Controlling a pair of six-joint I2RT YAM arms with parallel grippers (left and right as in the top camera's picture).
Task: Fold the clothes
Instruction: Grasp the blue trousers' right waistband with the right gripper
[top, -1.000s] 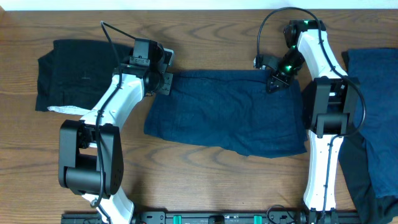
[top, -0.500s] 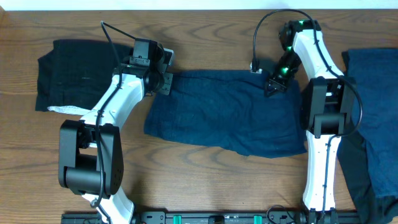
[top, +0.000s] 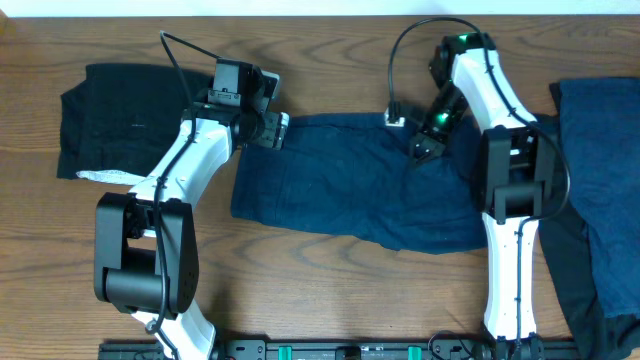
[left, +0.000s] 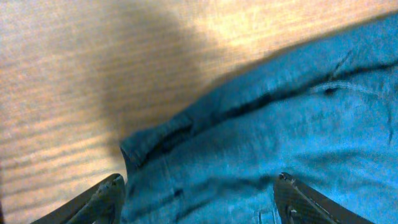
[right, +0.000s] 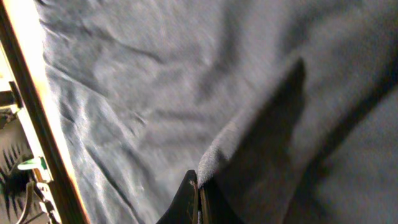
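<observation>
The navy cloth (top: 340, 190) lies in the middle of the table (top: 330, 50), its long axis running left to right, between a black garment (top: 115, 115) and a navy pile (top: 600, 150). The right claw (top: 420, 152) is pinched tight on a fold of the far edge, right of centre (the cloth peaks there in the wrist view). The left claw (top: 278, 128) stands wide over the far-left corner, gripping nothing. The left arm is the nearer to that corner, so it should probably close there, and then both can carry the far edge toward the near one.

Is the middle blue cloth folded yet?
Mostly spread out: the blue cloth lies wide on the table, one edge pinched by the right gripper.
</observation>
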